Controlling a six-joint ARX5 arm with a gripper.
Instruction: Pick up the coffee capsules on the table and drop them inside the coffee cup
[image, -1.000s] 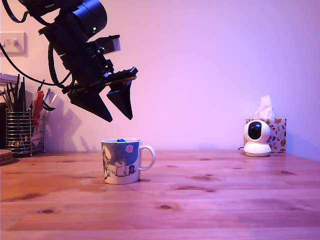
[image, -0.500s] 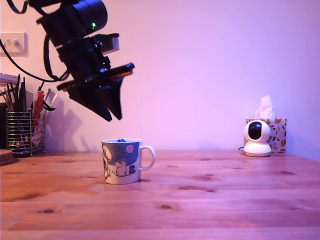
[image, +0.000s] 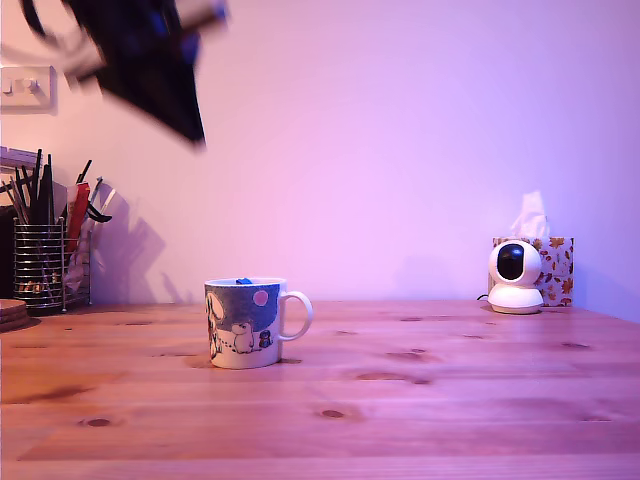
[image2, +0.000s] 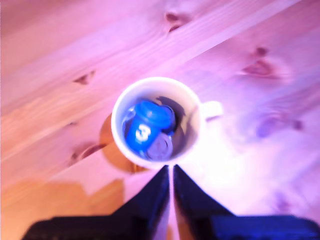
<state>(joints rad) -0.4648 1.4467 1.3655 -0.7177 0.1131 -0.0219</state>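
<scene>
Since the earlier frames the arm has climbed toward the top of the exterior view's left, so that the gripper (image: 185, 125) now shows only as a dark, motion-blurred wedge high above the table (image: 420, 400), well clear of the mug; a second ago it hung much lower, just above the cup, with its two fingers spread apart. In the wrist view the gripper (image2: 171, 172) points down at the mug from above; its two dark fingers (image2: 150, 200) lie almost together, with only a thin sliver of light between them, and nothing is held between them.

The coffee cup (image: 245, 322) stands upright on the wooden table, left of centre in the exterior view, its loop handle turned toward the exterior view's right and its blue-grey cartoon picture with the pink dot facing the camera; it sits in the same spot as before. A small bit of blue pokes just above its rim. Seen from the wrist view, the coffee cup (image2: 195, 107) holds the blue capsule (image2: 147, 125), which lies tilted inside with a white numeral visible on it; a greyish round shape touches it lower in the cup, but blur makes it hard to say whether that is the second capsule.

At the exterior view's far left a wire pen holder (image: 45, 265) full of pens stands by the wall, under a light switch (image: 25, 88); at the far right a small white camera (image: 514, 275) sits in front of a patterned tissue box (image: 555, 265).
</scene>
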